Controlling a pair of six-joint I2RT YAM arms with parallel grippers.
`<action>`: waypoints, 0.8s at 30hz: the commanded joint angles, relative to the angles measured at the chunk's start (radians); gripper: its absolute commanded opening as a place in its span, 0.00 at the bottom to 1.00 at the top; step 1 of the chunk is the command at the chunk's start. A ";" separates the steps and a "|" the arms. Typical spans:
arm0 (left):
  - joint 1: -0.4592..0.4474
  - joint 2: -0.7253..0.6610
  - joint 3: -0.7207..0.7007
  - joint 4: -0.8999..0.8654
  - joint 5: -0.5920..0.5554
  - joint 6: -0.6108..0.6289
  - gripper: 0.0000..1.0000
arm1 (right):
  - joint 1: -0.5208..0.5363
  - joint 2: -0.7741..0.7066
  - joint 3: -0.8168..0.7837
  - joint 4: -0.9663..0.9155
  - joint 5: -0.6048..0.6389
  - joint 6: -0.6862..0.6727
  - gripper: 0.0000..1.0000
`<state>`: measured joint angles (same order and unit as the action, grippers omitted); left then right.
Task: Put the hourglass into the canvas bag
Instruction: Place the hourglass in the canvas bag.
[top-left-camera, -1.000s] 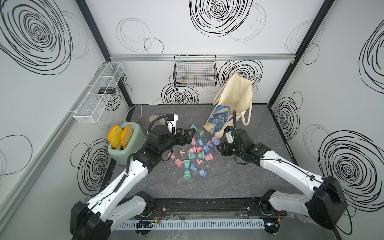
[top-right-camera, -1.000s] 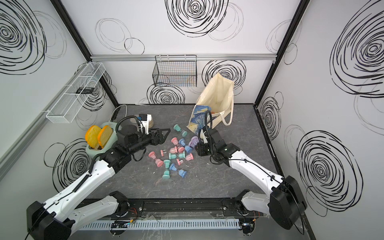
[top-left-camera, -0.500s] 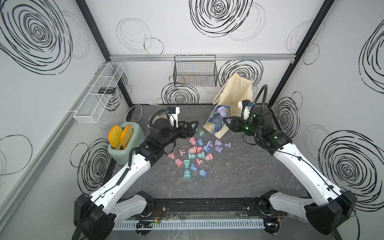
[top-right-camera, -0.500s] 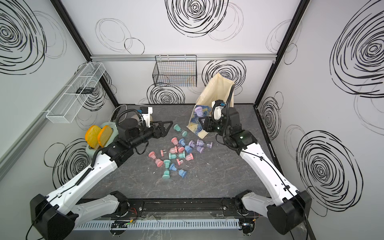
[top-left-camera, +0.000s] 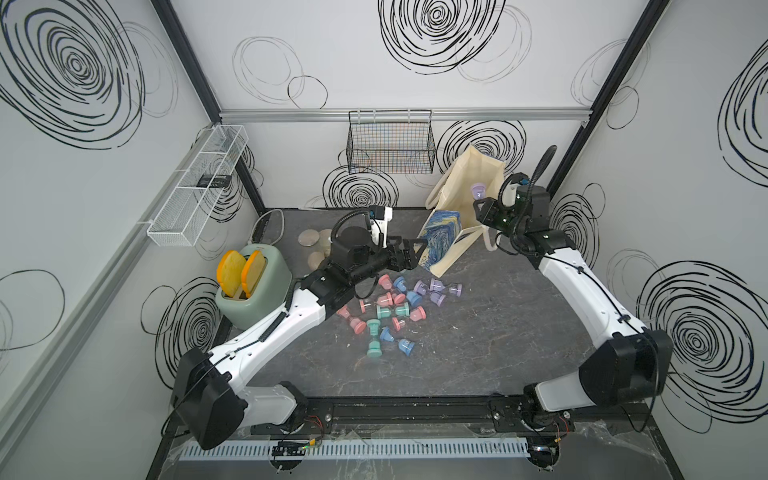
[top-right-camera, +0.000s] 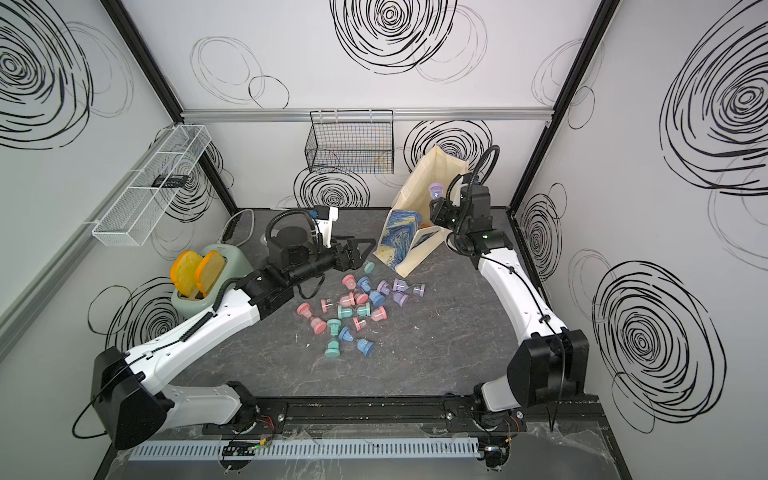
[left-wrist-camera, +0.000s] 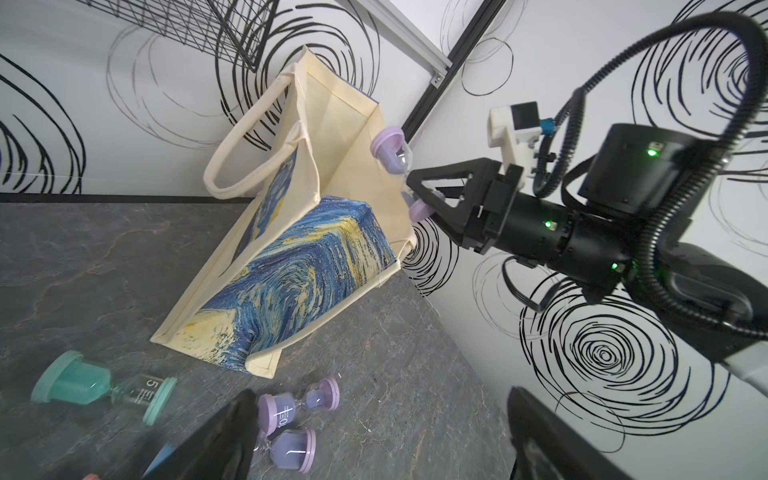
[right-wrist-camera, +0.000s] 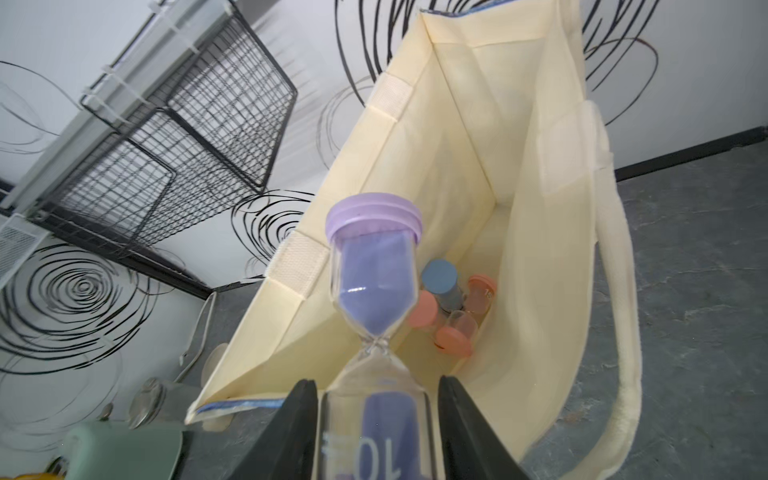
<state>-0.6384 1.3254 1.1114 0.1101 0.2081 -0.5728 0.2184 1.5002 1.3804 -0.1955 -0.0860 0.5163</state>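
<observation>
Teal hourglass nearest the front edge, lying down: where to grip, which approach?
Grip the teal hourglass at its narrow glass waist, from straight above, jaws closing across its length. It lies flat on its side; the wide caps should stop it sliding out. Mind the blue hourglass close beside it.

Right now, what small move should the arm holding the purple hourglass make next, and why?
Probably ease the right claw a little further into the canvas bag before releasing. It grips the purple hourglass by one bulb, aimed at the open mouth, but the left wrist view shows it only at the rim; dropping now might miss.
</observation>
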 joint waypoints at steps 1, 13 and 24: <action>-0.011 0.032 0.041 0.075 -0.013 -0.014 0.96 | 0.011 0.065 0.069 0.060 0.081 0.002 0.29; 0.007 0.115 0.047 0.133 0.000 -0.053 0.96 | 0.018 0.224 0.077 0.041 0.187 -0.066 0.31; 0.031 0.150 0.051 0.156 -0.013 -0.055 0.96 | 0.026 0.289 0.100 0.019 0.203 -0.113 0.52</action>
<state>-0.6205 1.4677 1.1370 0.1936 0.1993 -0.6106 0.2333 1.7603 1.4479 -0.1650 0.1184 0.4183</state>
